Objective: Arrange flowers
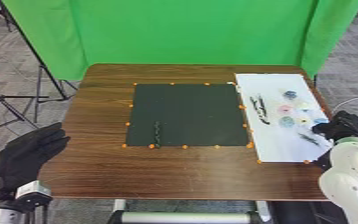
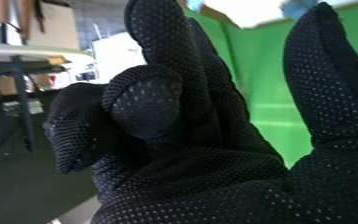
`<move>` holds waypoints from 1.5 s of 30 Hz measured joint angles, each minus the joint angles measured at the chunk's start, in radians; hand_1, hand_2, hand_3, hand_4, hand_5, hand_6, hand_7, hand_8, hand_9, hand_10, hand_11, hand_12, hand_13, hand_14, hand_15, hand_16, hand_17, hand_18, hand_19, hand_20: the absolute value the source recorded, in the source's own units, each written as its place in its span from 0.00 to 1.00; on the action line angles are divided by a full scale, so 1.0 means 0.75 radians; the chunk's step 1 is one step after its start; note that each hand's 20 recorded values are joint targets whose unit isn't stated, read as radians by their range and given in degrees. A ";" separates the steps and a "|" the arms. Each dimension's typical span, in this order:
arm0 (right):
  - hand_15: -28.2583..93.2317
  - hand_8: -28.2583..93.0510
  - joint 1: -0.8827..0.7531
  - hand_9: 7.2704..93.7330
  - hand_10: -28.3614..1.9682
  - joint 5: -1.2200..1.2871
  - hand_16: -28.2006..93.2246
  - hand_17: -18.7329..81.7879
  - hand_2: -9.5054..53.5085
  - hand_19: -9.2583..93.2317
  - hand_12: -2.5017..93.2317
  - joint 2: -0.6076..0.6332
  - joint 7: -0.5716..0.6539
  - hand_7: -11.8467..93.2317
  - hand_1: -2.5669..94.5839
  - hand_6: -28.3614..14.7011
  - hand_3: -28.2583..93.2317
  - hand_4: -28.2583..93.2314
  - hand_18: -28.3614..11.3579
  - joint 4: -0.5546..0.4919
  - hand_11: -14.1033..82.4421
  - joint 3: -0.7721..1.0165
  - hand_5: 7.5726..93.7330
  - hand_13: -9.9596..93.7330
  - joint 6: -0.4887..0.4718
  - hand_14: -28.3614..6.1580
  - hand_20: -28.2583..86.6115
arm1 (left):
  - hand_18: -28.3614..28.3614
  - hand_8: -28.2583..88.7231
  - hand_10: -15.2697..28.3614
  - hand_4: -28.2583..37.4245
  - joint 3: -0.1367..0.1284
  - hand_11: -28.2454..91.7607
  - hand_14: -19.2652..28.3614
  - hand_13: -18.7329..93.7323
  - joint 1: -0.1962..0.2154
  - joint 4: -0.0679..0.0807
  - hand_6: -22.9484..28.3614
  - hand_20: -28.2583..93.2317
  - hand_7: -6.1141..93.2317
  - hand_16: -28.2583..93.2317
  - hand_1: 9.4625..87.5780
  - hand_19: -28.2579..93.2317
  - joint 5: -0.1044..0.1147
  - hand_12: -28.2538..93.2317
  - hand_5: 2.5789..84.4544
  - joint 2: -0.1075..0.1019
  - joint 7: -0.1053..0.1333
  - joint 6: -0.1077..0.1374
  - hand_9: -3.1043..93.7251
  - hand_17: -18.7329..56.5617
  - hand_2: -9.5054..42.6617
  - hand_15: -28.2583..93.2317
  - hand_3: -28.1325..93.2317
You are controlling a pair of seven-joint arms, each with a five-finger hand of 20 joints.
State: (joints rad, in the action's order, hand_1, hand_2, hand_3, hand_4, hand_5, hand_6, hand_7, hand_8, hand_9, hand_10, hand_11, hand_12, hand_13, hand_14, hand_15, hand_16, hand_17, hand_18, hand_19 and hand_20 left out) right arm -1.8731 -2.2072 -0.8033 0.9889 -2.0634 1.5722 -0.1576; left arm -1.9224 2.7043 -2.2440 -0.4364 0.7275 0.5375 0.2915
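On the white sheet point(image 1: 282, 145) lie small round flowers: a dark blue one point(image 1: 290, 94), a pink one point(image 1: 286, 109), a teal one point(image 1: 286, 121) and several paler ones. Dark stems point(image 1: 260, 109) lie left of them, and a dark sprig point(image 1: 310, 139) lies below them. A thin dark green stem point(image 1: 157, 135) stands out near the lower left of the black board point(image 1: 193, 112). My right hand point(image 1: 344, 128) is at the sheet's right edge, beside the flowers. In the right wrist view my right hand point(image 2: 193, 165) is open, some fingers bent, holding nothing. My left hand point(image 1: 29, 155) is open, left of the table.
Orange dots point(image 1: 185, 147) mark the edges of the board and the sheet. The brown table point(image 1: 158, 175) extends around both. A green backdrop point(image 1: 193, 35) hangs behind it, and a black tripod point(image 1: 20, 97) stands to the left.
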 measured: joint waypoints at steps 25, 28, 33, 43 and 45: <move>0.82 0.17 0.002 0.83 0.31 0.058 0.41 0.85 0.09 1.00 0.24 -0.015 0.069 0.23 0.43 0.33 0.85 0.06 0.38 0.107 0.56 -0.002 0.72 0.86 -0.071 0.45 0.47 | 0.92 0.16 0.85 0.18 0.000 0.50 1.00 0.39 0.000 0.000 0.71 0.31 0.24 0.12 0.23 0.72 0.001 0.31 0.56 -0.003 0.001 0.000 0.44 0.12 0.27 0.73 0.90; 0.82 0.17 0.004 0.84 0.35 0.066 0.41 0.85 0.08 1.00 0.24 -0.016 0.069 0.24 0.47 0.35 0.85 0.05 0.38 0.113 0.56 -0.005 0.74 0.86 -0.071 0.47 0.47 | 0.92 0.16 0.85 0.18 0.000 0.50 1.00 0.39 0.000 0.000 0.71 0.31 0.24 0.12 0.23 0.72 0.001 0.31 0.56 -0.003 0.000 0.000 0.44 0.12 0.27 0.73 0.90; 0.81 0.28 0.016 0.88 0.42 0.059 0.41 0.86 0.04 1.00 0.25 -0.017 0.069 0.25 0.56 0.38 0.83 0.00 0.40 0.133 0.55 -0.025 0.77 0.89 -0.066 0.53 0.47 | 0.92 0.16 0.85 0.18 0.000 0.50 1.00 0.39 0.000 0.000 0.71 0.31 0.24 0.12 0.23 0.72 0.001 0.31 0.56 -0.003 0.000 0.000 0.44 0.12 0.27 0.73 0.90; 0.80 0.33 0.045 0.93 0.49 0.036 0.41 0.86 0.04 1.00 0.27 -0.016 0.073 0.28 0.63 0.44 0.79 0.00 0.41 0.167 0.53 -0.049 0.85 0.90 -0.055 0.56 0.49 | 0.92 0.16 0.85 0.19 -0.001 0.50 1.00 0.39 -0.001 0.000 0.71 0.31 0.24 0.12 0.23 0.72 0.000 0.31 0.56 -0.003 -0.002 0.000 0.44 0.12 0.28 0.73 0.90; 0.80 0.34 0.045 0.95 0.50 0.029 0.41 0.87 0.04 1.00 0.26 -0.015 0.073 0.29 0.63 0.47 0.79 0.00 0.41 0.171 0.54 -0.053 0.86 0.92 -0.044 0.58 0.50 | 0.92 0.16 0.85 0.19 -0.001 0.50 1.00 0.39 -0.001 0.000 0.71 0.31 0.24 0.12 0.23 0.72 0.000 0.31 0.56 -0.003 -0.003 -0.001 0.44 0.12 0.28 0.73 0.90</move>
State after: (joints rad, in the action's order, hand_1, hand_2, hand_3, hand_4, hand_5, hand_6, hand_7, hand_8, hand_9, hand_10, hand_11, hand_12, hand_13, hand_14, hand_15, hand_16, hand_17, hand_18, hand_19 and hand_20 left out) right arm -1.8391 -2.1857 -0.8146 1.0439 -1.9350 1.5328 -0.1904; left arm -1.9230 2.7037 -2.2439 -0.4364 0.7254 0.5352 0.2909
